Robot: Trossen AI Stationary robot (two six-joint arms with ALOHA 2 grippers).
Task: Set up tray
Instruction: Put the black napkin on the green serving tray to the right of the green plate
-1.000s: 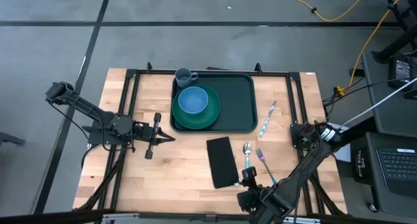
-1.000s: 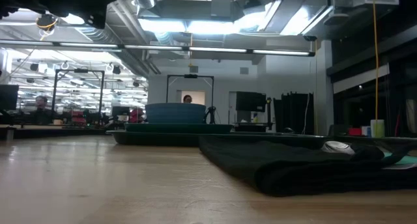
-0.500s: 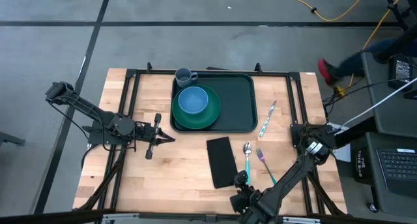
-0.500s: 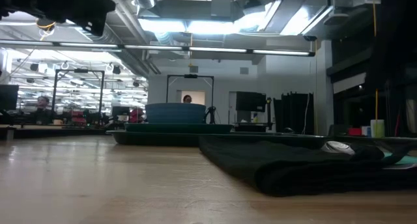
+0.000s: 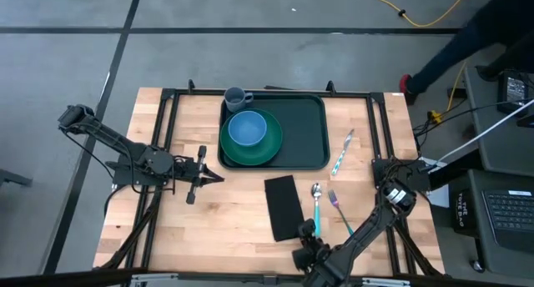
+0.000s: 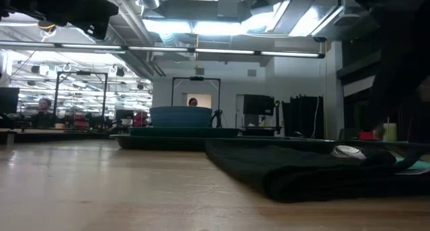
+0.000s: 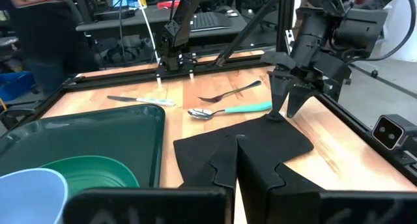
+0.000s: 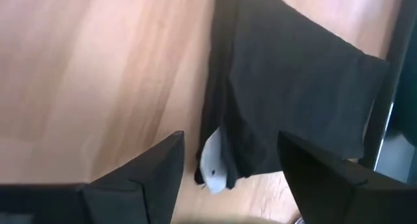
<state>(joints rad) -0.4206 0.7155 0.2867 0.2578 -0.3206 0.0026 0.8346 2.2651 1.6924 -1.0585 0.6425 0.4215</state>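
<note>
The dark green tray (image 5: 302, 128) lies at the table's far middle. A round green plate (image 5: 265, 148) rests on its left half, with a blue bowl (image 5: 247, 128) on the plate. A grey mug (image 5: 236, 97) stands by its far left corner. The black napkin (image 5: 284, 206) lies flat in front of the tray; right of it lie a spoon (image 5: 317, 205), a fork (image 5: 338, 208) and a knife (image 5: 343, 151). My right gripper (image 7: 287, 112) is open, its fingers pointing down just over the napkin's near right corner (image 7: 277, 120). My left gripper (image 5: 215, 176) hovers shut at the table's left.
The spoon's teal handle (image 7: 247, 108) ends right beside my right gripper. A black frame (image 5: 380, 128) runs along the table's edges. In the right wrist view a small pale rounded thing (image 8: 214, 165) shows at the napkin's edge (image 8: 212, 87). Bare wood lies left of the napkin.
My right gripper has come down toward the table and shifted a little toward the table's left, ending at the napkin's near right corner. The napkin and the cutlery have stayed where they were.
</note>
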